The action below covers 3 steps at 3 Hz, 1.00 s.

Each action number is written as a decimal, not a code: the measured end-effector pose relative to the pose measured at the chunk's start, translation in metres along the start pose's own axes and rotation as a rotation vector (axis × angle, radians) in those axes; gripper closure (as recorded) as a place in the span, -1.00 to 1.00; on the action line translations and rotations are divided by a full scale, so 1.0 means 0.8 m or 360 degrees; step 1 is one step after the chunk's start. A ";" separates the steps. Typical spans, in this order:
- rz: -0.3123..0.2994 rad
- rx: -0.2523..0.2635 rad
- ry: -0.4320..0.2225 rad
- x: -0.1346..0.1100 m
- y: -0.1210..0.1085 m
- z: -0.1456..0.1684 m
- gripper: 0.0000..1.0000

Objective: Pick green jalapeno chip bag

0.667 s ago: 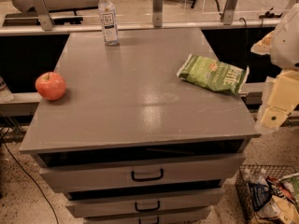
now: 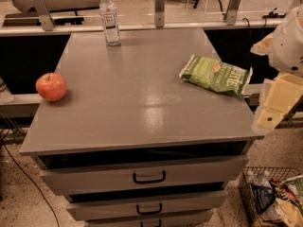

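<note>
The green jalapeno chip bag (image 2: 215, 74) lies flat on the right side of the grey cabinet top (image 2: 137, 93), its right end close to the right edge. It is light green with white lettering. My gripper (image 2: 277, 103) is the cream-coloured part hanging off my white arm at the frame's right edge. It is beside the cabinet's right edge, to the right of the bag and slightly nearer the front, and apart from the bag.
A red apple (image 2: 51, 86) sits near the left edge of the top. A clear water bottle (image 2: 109, 18) stands at the back. Drawers (image 2: 149, 176) with black handles are below. A wire basket of packets (image 2: 274, 197) stands on the floor at lower right.
</note>
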<state>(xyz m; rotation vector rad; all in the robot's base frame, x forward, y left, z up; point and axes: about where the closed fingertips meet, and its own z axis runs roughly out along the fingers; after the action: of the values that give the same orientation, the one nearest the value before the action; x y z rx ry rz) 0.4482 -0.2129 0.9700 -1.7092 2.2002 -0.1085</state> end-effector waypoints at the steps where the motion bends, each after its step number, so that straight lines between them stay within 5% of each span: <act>1: -0.0002 0.0077 -0.0093 -0.018 -0.033 0.034 -1.00; 3: 0.0012 0.0244 -0.0269 -0.051 -0.135 0.113 -1.00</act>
<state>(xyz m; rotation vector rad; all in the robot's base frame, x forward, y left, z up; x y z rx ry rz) 0.5852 -0.1892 0.9244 -1.5671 2.0211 -0.1228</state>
